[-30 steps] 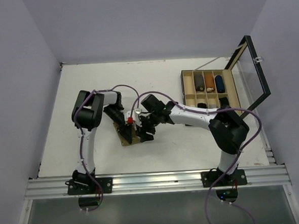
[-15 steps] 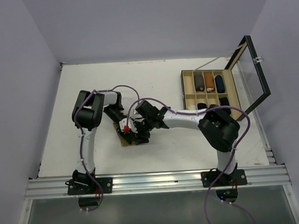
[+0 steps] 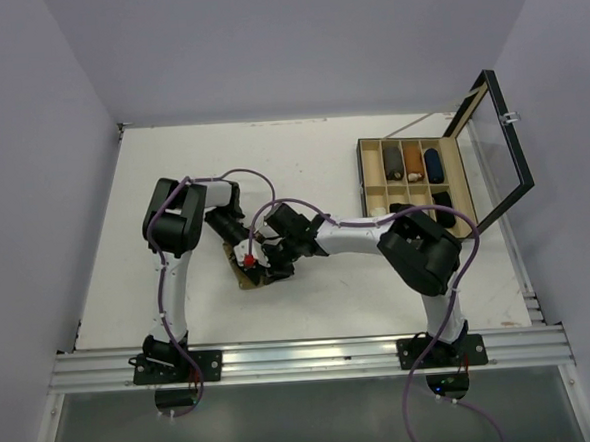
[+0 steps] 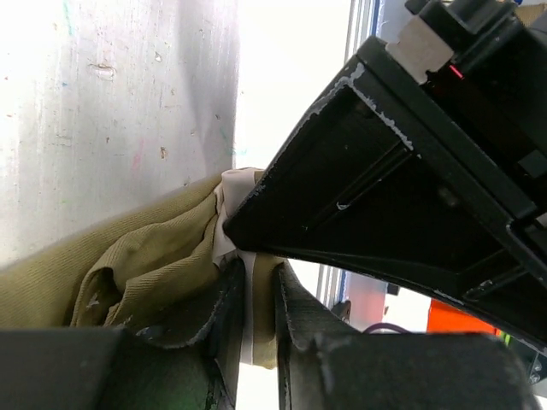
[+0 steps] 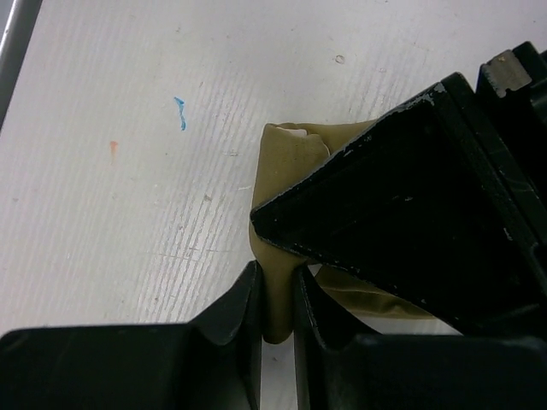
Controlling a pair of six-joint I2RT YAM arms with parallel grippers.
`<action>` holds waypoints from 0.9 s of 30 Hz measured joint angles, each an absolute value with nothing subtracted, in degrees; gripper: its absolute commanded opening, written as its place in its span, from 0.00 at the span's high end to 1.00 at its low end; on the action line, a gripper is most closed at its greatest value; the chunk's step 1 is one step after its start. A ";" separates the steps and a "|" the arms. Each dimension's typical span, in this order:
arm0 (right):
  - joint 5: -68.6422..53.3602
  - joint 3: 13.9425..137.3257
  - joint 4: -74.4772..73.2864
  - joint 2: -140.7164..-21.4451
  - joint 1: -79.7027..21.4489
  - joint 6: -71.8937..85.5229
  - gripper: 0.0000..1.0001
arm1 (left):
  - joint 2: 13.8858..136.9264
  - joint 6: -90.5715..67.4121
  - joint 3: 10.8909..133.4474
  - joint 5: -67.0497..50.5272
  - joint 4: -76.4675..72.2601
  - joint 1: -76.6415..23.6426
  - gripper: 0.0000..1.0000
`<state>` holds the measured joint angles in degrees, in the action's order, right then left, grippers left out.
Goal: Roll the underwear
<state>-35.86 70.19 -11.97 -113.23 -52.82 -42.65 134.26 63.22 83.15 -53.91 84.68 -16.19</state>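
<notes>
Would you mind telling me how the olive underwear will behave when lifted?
The olive underwear looks floppy: it bunches and creases, so it would likely sag. Pinched thin in the right gripper, it seems light and compressible.

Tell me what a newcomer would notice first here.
Both hands meet mid-table over the olive underwear: the left hand pinches its cream waistband, and the right hand pinches a fold of its cloth. At the right rear, a wooden box stands with its glass lid up and rolls in its compartments.
</notes>
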 measured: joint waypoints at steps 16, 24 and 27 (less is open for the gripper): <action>-45.93 78.24 -23.77 -119.07 -51.86 -26.50 1.00 | 111.37 62.02 85.06 -49.67 65.58 1.69 0.46; -55.18 88.01 -30.30 -128.35 -48.18 -15.35 1.00 | 71.26 61.25 62.94 -42.94 49.69 5.82 0.00; -58.28 89.19 -31.00 -130.43 -47.11 -13.08 1.00 | 59.64 57.36 56.25 -42.83 46.30 5.19 0.00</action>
